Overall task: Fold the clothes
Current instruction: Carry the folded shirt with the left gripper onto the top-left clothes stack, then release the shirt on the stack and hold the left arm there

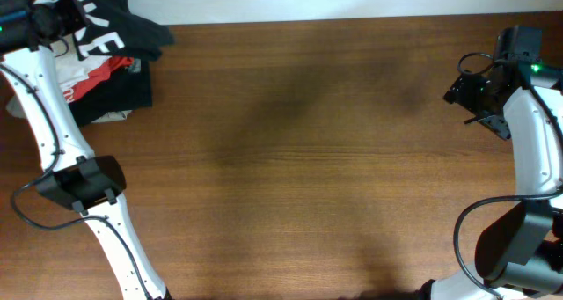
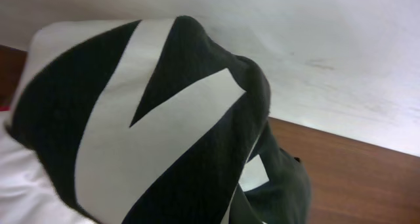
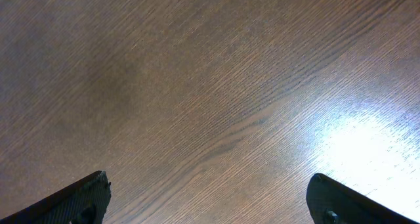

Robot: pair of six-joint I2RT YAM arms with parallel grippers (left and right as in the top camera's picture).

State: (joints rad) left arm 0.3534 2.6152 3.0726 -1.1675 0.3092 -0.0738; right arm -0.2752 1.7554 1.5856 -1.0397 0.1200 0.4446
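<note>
A black shirt with big white letters (image 1: 106,27) hangs bunched at the table's far left corner, over a pile of clothes (image 1: 110,93) with a red and white piece (image 1: 98,73). My left gripper (image 1: 40,18) is at that shirt's left edge and seems shut on it. In the left wrist view the black shirt (image 2: 164,132) fills much of the frame and hides the fingers. My right gripper (image 1: 464,89) is far off at the right side. It is open and empty, its two fingertips wide apart over bare wood (image 3: 207,191).
The brown wooden table (image 1: 308,159) runs between the two arms. A white wall (image 2: 328,46) stands behind the table's far edge. A white cloth (image 2: 20,191) lies under the black shirt.
</note>
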